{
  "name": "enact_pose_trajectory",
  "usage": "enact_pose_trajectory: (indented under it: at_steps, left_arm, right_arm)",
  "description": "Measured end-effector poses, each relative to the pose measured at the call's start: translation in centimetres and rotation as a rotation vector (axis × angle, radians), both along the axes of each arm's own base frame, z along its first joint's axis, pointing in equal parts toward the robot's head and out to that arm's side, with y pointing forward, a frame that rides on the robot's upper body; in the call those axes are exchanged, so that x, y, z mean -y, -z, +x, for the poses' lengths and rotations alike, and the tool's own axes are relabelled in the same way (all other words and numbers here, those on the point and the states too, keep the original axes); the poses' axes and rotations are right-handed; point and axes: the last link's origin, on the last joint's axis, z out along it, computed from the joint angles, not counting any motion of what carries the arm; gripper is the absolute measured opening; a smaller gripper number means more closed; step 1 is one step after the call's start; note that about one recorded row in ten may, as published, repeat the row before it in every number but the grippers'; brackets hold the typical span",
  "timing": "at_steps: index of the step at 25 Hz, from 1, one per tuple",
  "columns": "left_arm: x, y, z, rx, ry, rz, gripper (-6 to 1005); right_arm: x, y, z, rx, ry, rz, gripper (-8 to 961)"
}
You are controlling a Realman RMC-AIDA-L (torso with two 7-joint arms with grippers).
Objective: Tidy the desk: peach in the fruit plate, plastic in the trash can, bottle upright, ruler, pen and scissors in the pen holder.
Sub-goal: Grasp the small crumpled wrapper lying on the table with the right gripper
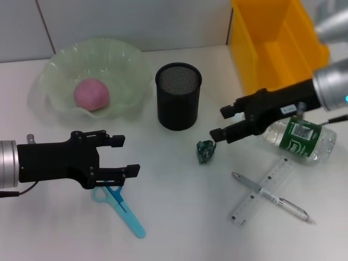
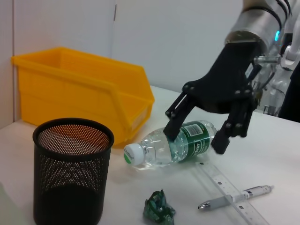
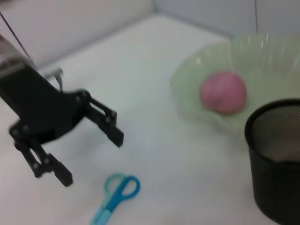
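Hovering: right end effector [image 1: 223,121] open, empty | plastic scrap [image 1: 205,151] apparently just below-left | left end effector [image 1: 126,156] open, above scissors [image 1: 118,203]

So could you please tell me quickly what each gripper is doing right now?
Left gripper: open, empty, above the scissors.
Right gripper: open, empty, near the bottle.

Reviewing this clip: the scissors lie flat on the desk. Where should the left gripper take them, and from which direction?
Judging by the pose, mostly from the side. The scissors lie flat and closed, so grip across the narrow shank just past the ring handles. The open left gripper hovers over the handles.
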Motion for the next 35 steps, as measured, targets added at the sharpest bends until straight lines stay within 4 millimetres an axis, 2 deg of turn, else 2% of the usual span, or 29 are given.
enact_pose_trajectory:
  at_steps: [3,10,13,23,35]
  left_arm:
    - [0.0,0.0,0.0,0.002,-0.002,0.002,796]
    - [-0.1,-0.3,-0.1,0.01,-0.01,0.013,797]
    - [-0.2,-0.3,0.0,0.017,-0.011,0.019,797]
    - [-0.3,-0.4,0.2,0.025,-0.011,0.023,797]
    - [-0.3,-0.4,0.3,0.027,-0.007,0.019,797]
  right_arm:
    - [-1.3,0.9,-1.4,0.121,0.01,-0.02,805]
    - [-2.3,2.7,-2.6,0.271,-0.014,-0.031,805]
    - [-2.4,4.1,-3.0,0.33,-0.035,-0.048,805]
    - [-2.7,6.8,-2.8,0.389,-0.056,-0.056,805]
    - [-2.4,8.2,-2.6,0.407,-0.071,-0.064,804]
